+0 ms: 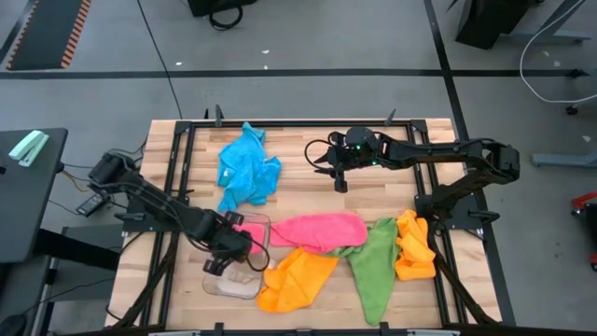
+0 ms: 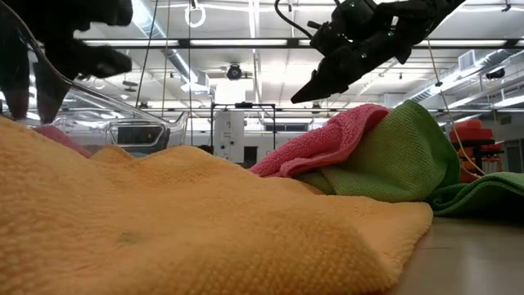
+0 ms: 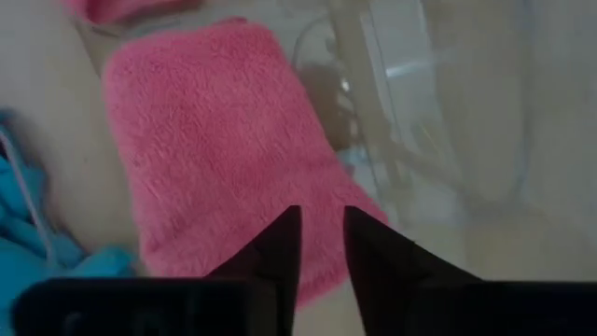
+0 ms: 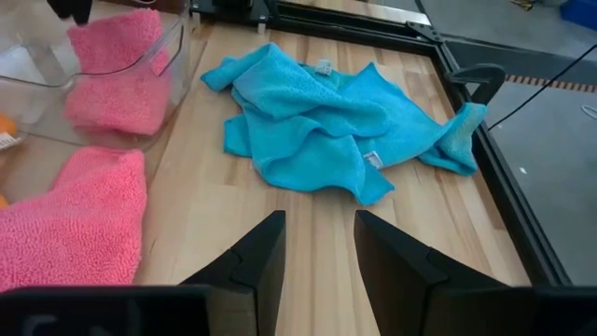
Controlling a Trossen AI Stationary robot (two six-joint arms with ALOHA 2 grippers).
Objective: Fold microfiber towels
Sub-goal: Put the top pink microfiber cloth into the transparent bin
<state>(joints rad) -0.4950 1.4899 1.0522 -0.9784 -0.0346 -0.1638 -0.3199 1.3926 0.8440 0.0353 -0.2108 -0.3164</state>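
Wooden slats make up your bench, framed in black rails on a grey shop floor. Your left arm reaches in from the left edge, elbow bent, wrist angled down over the clear plastic tray near the front. The left pincer sits just above a folded pink towel lying in that tray; its fingers stand slightly apart with only a narrow gap, and they pinch nothing. Your right arm stretches from the right side across the back of the bench, forearm almost level, held clear above the wood. The right pincer is spread partway and empty, pointing toward the crumpled sky blue towel at the back left. A second pink towel lies at the middle front, touching the green towel. One orange towel sits beside the tray, another orange towel bunches at the right.
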